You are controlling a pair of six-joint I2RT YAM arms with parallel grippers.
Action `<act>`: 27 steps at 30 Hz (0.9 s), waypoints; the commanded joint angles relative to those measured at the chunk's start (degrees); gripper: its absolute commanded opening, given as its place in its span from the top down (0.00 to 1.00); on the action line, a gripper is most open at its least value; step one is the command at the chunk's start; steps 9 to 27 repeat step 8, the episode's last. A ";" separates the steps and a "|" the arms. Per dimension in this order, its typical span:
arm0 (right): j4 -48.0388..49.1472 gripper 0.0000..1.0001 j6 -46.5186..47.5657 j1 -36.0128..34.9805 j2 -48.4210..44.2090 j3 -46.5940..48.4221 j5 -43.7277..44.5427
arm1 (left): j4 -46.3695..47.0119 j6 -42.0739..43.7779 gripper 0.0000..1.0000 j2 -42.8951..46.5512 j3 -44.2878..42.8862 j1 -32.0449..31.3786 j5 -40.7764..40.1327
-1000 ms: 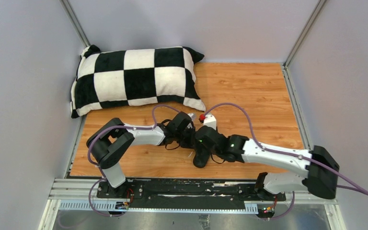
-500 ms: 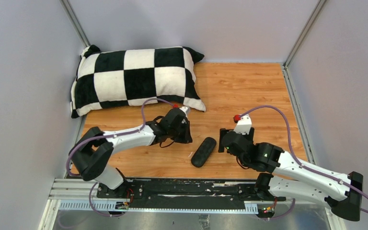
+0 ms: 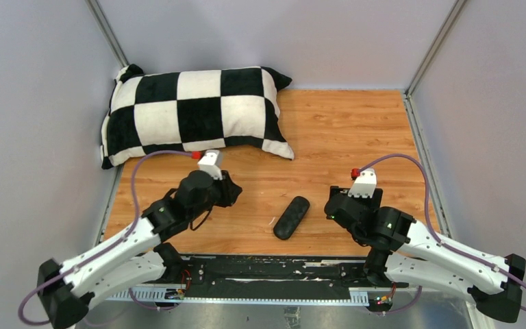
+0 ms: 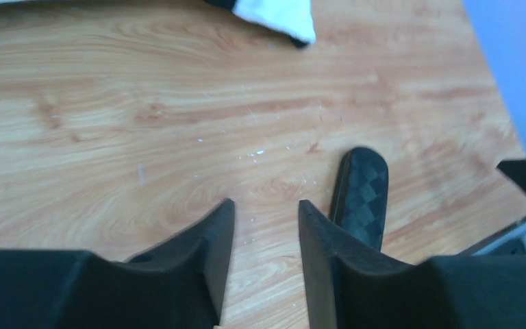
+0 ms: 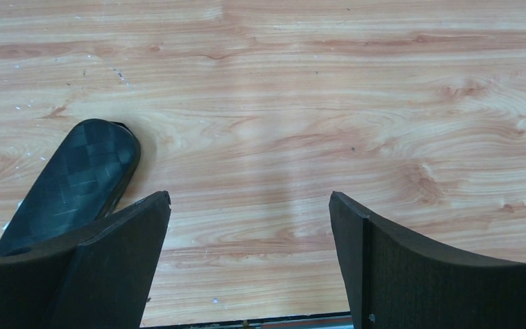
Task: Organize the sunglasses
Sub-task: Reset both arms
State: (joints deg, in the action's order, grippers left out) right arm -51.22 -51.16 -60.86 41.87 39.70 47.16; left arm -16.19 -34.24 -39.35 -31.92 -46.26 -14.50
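Black and weave-patterned, the case [image 3: 292,217] lies shut on the wooden bench [image 3: 356,130], between the two arms and touched by neither. The sunglasses show in no view; my guess is they sit inside it, which would explain both arms standing clear. The left pincer [image 4: 266,205] is released, its jaws a modest gap apart over bare wood; the right pincer [image 5: 250,199] gapes wide and is just as empty. The wrist views show the case's quilted lid and the vacant jaws, while only the overhead view takes in the whole checked pillow [image 3: 192,113] at the far left.
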 commanded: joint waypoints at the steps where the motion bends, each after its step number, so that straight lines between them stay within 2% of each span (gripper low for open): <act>1: -2.65 0.08 -0.11 1.22 2.84 2.61 4.18 | -9.34 -1.36 0.51 13.64 4.91 0.21 -13.21; 5: -2.50 0.08 -0.58 1.20 5.88 3.02 4.86 | -13.50 -5.45 0.46 23.45 7.20 0.23 -16.81; 8: -1.63 0.08 -0.31 1.20 8.08 3.08 4.54 | -16.53 -7.55 0.43 26.95 7.44 0.19 -19.36; 27: -1.63 0.08 -0.31 1.20 8.08 3.08 4.54 | -16.53 -7.55 0.43 26.95 7.44 0.19 -19.36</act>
